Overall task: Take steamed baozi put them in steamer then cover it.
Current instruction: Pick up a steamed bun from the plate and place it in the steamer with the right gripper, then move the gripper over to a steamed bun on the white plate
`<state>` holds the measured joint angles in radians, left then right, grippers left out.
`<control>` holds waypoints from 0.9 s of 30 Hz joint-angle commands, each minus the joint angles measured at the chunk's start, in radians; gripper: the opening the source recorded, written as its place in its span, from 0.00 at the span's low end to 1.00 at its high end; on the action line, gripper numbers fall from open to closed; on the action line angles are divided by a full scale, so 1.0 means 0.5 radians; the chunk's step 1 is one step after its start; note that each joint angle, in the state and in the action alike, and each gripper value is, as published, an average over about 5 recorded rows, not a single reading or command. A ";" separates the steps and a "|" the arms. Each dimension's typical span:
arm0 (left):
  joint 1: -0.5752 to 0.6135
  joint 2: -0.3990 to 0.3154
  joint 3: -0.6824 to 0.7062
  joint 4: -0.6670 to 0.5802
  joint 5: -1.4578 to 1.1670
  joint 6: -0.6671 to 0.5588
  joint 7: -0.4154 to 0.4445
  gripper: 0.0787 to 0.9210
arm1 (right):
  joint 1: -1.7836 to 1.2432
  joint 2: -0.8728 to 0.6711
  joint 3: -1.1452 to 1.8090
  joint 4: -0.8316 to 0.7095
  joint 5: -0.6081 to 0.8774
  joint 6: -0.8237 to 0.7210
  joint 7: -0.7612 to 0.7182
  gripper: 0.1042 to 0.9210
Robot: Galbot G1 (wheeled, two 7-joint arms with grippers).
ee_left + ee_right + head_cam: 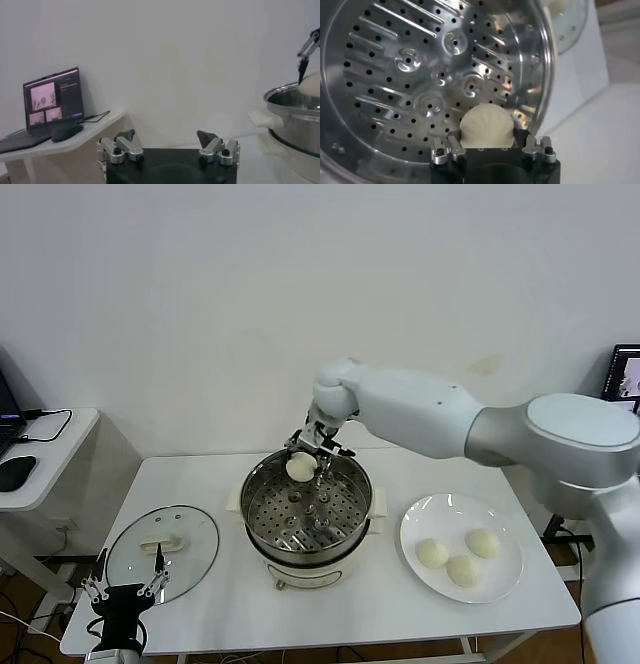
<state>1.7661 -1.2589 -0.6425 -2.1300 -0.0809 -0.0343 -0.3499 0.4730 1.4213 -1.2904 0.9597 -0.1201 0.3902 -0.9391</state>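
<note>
Right gripper [303, 467] is over the far rim of the steamer [350, 529], its fingers closed on 1 steamed baozi [300, 467]. The wrist camera shows that bun [486, 126] sitting between the pads, above the perforated tray [420, 75]. The steamer stands mid-table. 3 more baozi [460, 556] wait on the white plate [420, 519] toward the table's right edge, well apart from the pot. The cover [185, 529], clear glass with a cream handle, lies flat near the table's front-left corner. Left gripper [125, 584] hangs at that corner just beside the cover, fingers [122, 145] spread wide, holding nothing.
</note>
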 commanded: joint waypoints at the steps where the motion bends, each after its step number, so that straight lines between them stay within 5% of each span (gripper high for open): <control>1: 0.000 -0.001 -0.002 0.002 -0.004 -0.003 -0.004 0.88 | -0.077 0.109 -0.010 -0.141 -0.287 0.207 0.017 0.68; 12: -0.001 -0.008 0.005 -0.020 -0.002 0.000 -0.001 0.88 | 0.008 0.045 0.041 -0.056 -0.168 0.119 -0.017 0.86; 19: 0.004 -0.003 0.003 -0.058 0.000 0.006 0.005 0.88 | 0.356 -0.318 0.114 0.534 0.477 -0.692 -0.338 0.88; 27: 0.020 0.023 -0.020 -0.096 -0.007 0.013 0.010 0.88 | 0.459 -0.953 0.114 0.976 0.609 -1.320 -0.354 0.88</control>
<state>1.7718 -1.2513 -0.6481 -2.1676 -0.0833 -0.0290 -0.3459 0.6143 1.2222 -1.2441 1.2046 0.0350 0.0693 -1.0645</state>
